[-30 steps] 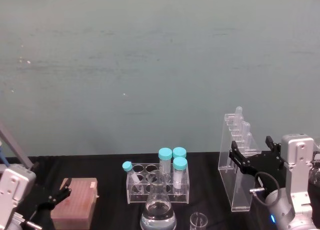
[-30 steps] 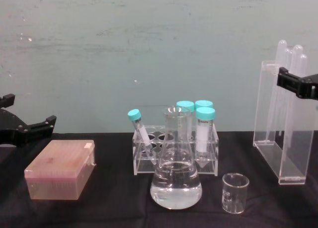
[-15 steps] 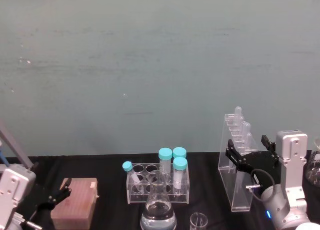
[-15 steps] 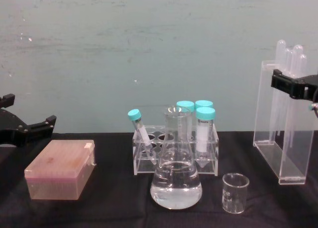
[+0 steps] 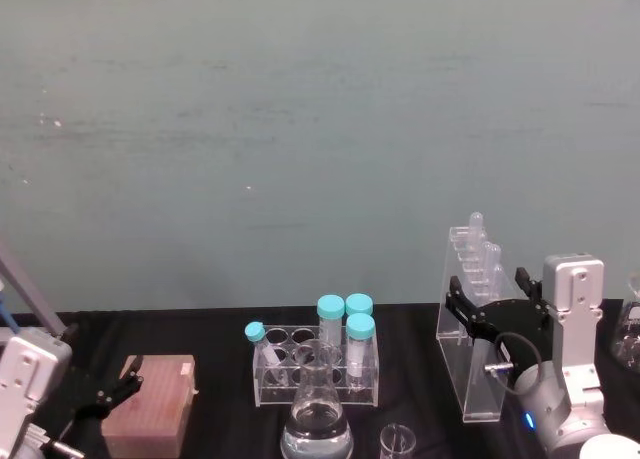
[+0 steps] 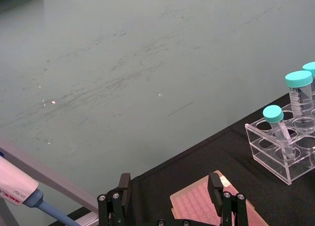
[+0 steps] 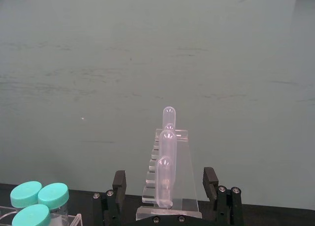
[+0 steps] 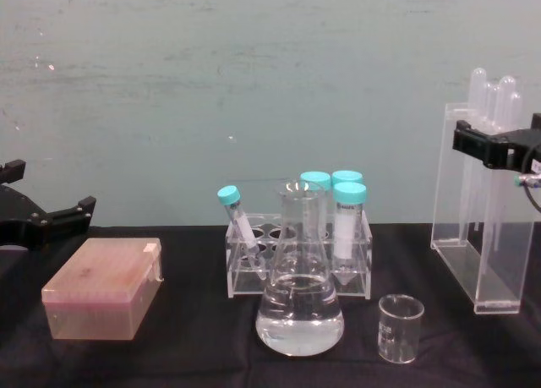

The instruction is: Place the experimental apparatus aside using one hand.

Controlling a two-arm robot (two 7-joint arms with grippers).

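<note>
One second has been enough to bring my right gripper (image 5: 485,297) sideways a little further left across the tall acrylic stand (image 8: 473,253). Its leading finger has crept across the upper part of the stand's face in both the head and chest views. The stand itself has not shifted; it sits upright near the right edge of the black table (image 8: 186,337), toward the back, with its long test tubes (image 8: 499,92) poking out of the top.

I read that as the approach nearly finished and the grasp not yet made, so nothing has been set aside so far.

In the right wrist view the fingers are spread wide, one on each side of the stand, with the tubes lined up in the gap between them. They hold nothing yet. I cannot tell whether either finger is touching the acrylic.

The conical flask (image 8: 299,312) with clear liquid stands near the middle of the front edge. The small beaker (image 8: 399,327) is just beside it on the right, also near the front edge. Both are untouched.

My left gripper (image 6: 169,189) is parked at the table's left edge, spread open and empty, beside the pink tip box (image 8: 101,286).
</note>
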